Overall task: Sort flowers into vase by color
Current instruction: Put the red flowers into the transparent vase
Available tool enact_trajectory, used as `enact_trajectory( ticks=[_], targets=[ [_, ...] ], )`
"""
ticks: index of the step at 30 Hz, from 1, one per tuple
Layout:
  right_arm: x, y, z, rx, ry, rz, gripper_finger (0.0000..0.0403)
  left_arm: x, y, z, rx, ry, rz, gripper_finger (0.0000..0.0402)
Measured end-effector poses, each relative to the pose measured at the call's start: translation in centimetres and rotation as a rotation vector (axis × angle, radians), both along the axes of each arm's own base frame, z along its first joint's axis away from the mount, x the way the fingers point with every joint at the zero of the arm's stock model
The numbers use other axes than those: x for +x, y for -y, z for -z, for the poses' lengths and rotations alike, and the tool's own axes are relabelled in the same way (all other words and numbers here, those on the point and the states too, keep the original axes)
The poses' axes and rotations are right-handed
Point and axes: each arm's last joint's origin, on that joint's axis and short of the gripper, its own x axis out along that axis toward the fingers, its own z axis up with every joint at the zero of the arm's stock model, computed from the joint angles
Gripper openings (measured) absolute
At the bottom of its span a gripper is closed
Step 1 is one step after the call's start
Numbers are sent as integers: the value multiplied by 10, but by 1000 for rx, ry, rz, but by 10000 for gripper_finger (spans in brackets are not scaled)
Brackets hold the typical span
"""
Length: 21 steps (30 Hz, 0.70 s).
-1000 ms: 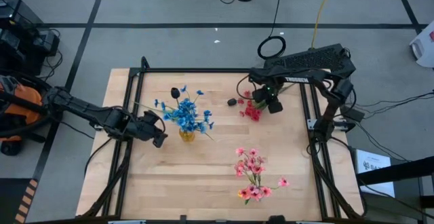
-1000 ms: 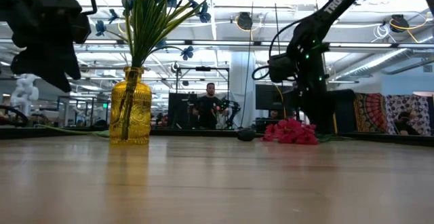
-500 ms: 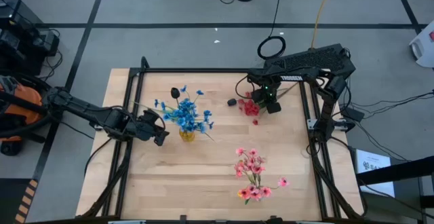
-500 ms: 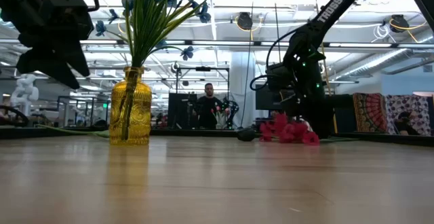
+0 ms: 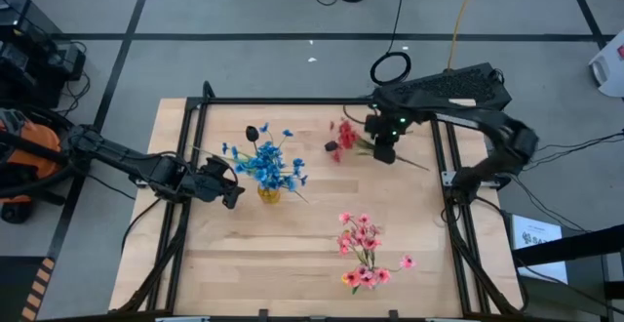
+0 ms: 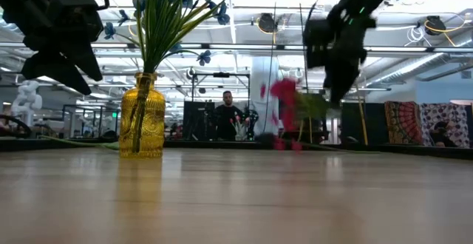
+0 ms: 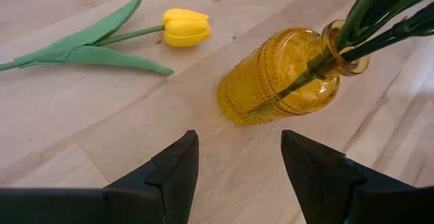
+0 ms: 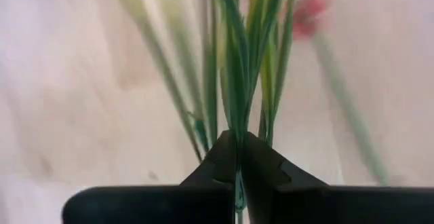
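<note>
A yellow glass vase [image 5: 268, 195] [image 7: 278, 81] [image 6: 142, 118] stands on the table and holds blue flowers [image 5: 265, 162]. My left gripper [image 5: 230, 191] [image 7: 237, 163] hovers open just left of the vase. My right gripper [image 5: 383, 150] [image 8: 237, 142] is over the table's far right, shut on a red flower spray [image 5: 341, 139] [image 6: 284, 92] with thin green stems. Pink flowers [image 5: 363, 254] lie flat on the table at the near right. My right gripper pinches the red spray's bundle of green stems [image 8: 237, 125] between its two fingers. The fingers come from above, slanting down, and lie across the stems. The blossom end [image 5: 339, 137] is lifted above the table and points toward the table's left. A thin stem end [image 5: 417, 164] trails to the right.
A yellow tulip [image 7: 184, 27] with a long green leaf lies on the table beside the vase. A small dark bud [image 5: 332, 147] lies near the red blossoms. A black frame [image 5: 292, 101] runs round the table. A person [image 6: 229, 114] stands in the room far behind.
My right gripper has risen from the table and rolled about its own axis. The red spray has come up with it: it lay on the table a second ago, and now its blossoms hang above the table, farther toward the left.
</note>
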Motion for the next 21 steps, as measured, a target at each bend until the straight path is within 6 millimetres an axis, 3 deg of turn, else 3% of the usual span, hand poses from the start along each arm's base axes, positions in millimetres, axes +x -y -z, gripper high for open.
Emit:
enact_trajectory(
  ticks=[5, 11, 16, 21],
  targets=[
    [-17, -28, -56, -45, 230, 165, 0, 0, 0, 0, 0, -1, 1, 214],
    [-51, -74, -113, -92, 510, 416, 0, 0, 0, 0, 1, -1, 1, 214],
    [-84, -116, -139, -77, 682, 555, 0, 0, 0, 0, 23, -8, 30, 214],
    [-88, -152, -143, -70, 761, 602, 0, 0, 0, 0, 33, -10, 41, 214]
  ],
)
